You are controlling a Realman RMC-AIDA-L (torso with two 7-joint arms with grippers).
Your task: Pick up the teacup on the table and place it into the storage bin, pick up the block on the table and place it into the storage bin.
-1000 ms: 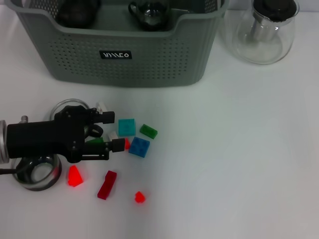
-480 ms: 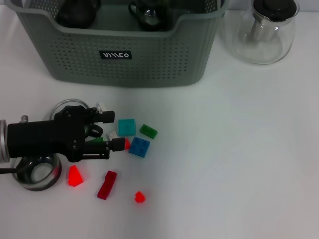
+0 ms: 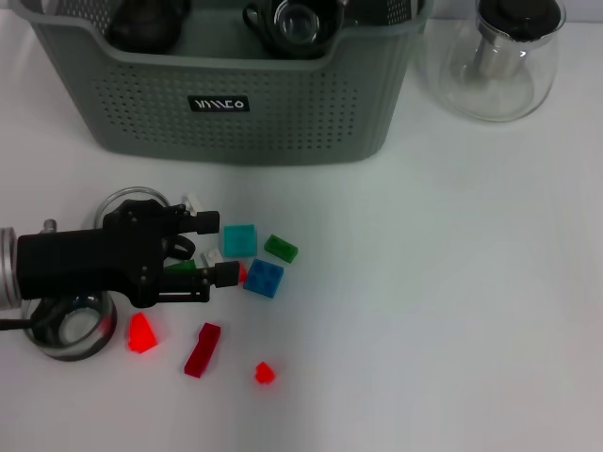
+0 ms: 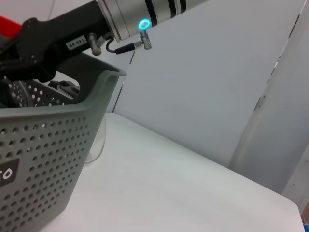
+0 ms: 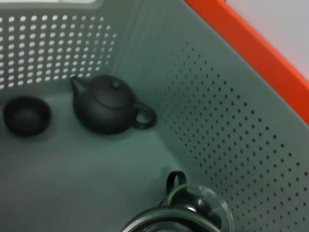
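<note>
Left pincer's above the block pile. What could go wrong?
Open left pincer hovers above crowded pieces: small white block, red block. Closing lower down may grab two or scatter them.
Its arm overhangs a clear glass cup; could knock it.
Right arm reaches into the grey-green perforated storage bin; rim could snag it.

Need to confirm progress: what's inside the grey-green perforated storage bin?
The storage bin holds a dark round teapot, a small dark bowl-like cup and a clear glass cup. Its near corners are hidden.

clear glass jug [image 3: 492, 58] on white table [image 3: 452, 311], dark teapot [image 5: 107, 104], small black bowl [image 5: 26, 115]
</note>
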